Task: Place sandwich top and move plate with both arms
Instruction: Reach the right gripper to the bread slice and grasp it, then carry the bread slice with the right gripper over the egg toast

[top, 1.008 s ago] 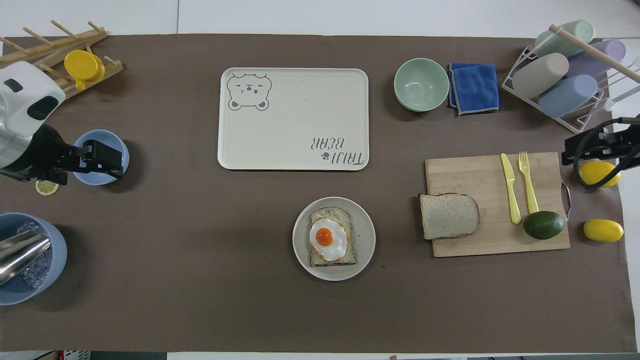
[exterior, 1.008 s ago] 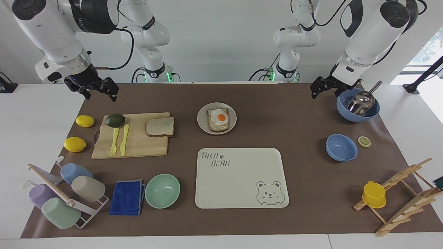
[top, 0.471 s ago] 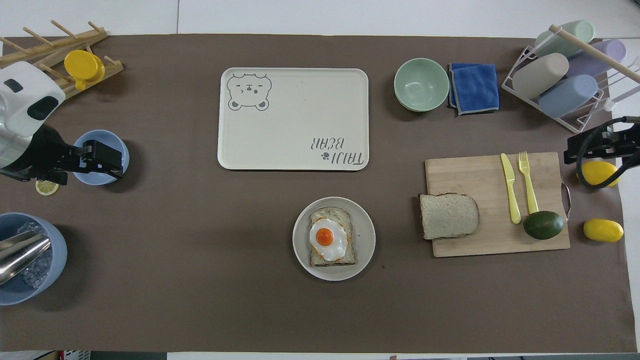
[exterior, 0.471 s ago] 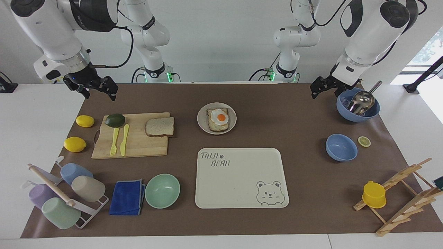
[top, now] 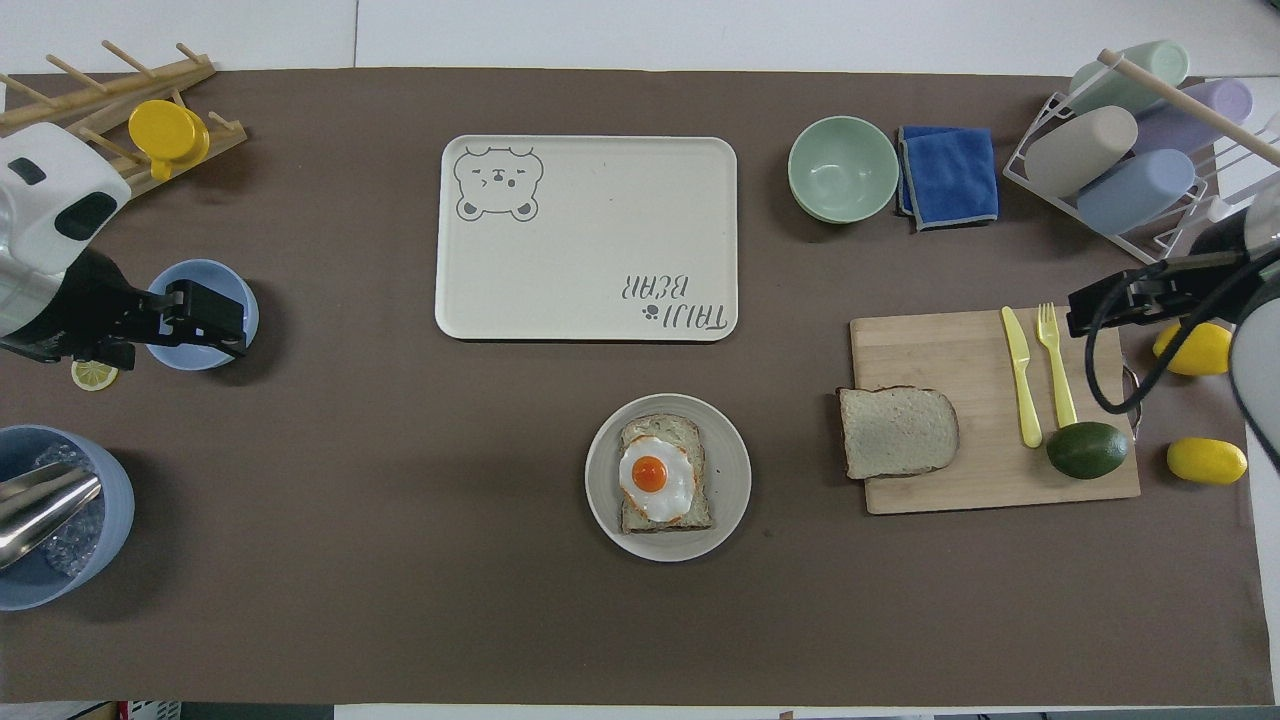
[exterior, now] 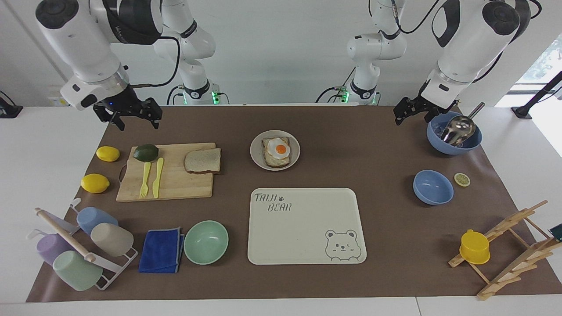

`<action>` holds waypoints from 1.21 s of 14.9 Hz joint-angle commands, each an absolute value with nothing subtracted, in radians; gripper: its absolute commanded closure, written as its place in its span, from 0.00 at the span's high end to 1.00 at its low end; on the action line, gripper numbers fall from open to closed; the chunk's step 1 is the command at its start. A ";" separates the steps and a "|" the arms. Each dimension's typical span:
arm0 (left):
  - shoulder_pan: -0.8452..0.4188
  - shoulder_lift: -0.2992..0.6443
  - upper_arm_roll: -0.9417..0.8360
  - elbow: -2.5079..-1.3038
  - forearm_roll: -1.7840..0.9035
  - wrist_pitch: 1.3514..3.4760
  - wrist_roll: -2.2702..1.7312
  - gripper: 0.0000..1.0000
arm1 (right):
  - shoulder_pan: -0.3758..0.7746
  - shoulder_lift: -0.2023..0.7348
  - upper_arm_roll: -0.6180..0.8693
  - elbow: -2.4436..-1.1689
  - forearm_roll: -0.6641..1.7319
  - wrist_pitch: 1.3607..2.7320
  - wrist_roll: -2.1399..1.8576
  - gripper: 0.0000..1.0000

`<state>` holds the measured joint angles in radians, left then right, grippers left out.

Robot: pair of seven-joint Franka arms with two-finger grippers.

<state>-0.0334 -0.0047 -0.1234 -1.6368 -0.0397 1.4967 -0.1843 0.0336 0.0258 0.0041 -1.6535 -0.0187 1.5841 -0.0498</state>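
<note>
Sandwich top (exterior: pixel 202 161) on cutting board (exterior: pixel 175 186), plate (exterior: pixel 260 157) apart

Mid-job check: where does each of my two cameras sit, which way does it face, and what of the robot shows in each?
Facing view: high across the table, looking at the robots; both arms and bases show, right claw up near the cutting board, left claw by the scoop bowl.
Overhead view: above the robots' end, looking steeply down; only the left claw and right claw enter from the sides.
Shared: plate, sandwich top, tray, half a turn apart.
</note>
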 commanded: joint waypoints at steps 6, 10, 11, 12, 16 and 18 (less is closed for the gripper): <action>-0.021 -0.029 -0.127 -1.658 -0.051 1.499 -0.181 1.00 | 0.288 0.144 0.050 -1.909 -0.133 1.880 0.382 1.00; -0.021 -0.029 -0.127 -1.658 -0.051 1.499 -0.181 1.00 | 0.334 0.230 0.075 -1.944 -0.214 1.918 0.514 1.00; -0.021 -0.029 -0.127 -1.658 -0.051 1.499 -0.181 1.00 | 0.337 0.236 0.075 -1.951 -0.230 1.914 0.514 1.00; -0.021 -0.029 -0.127 -1.658 -0.051 1.499 -0.181 1.00 | 0.334 0.241 0.075 -1.959 -0.233 1.914 0.515 1.00; -0.021 -0.029 -0.127 -1.658 -0.051 1.499 -0.181 1.00 | 0.342 0.244 0.077 -1.997 -0.265 1.902 0.517 0.93; -0.021 -0.029 -0.127 -1.658 -0.051 1.499 -0.181 1.00 | 0.342 0.242 0.080 -2.022 -0.287 1.904 0.515 0.92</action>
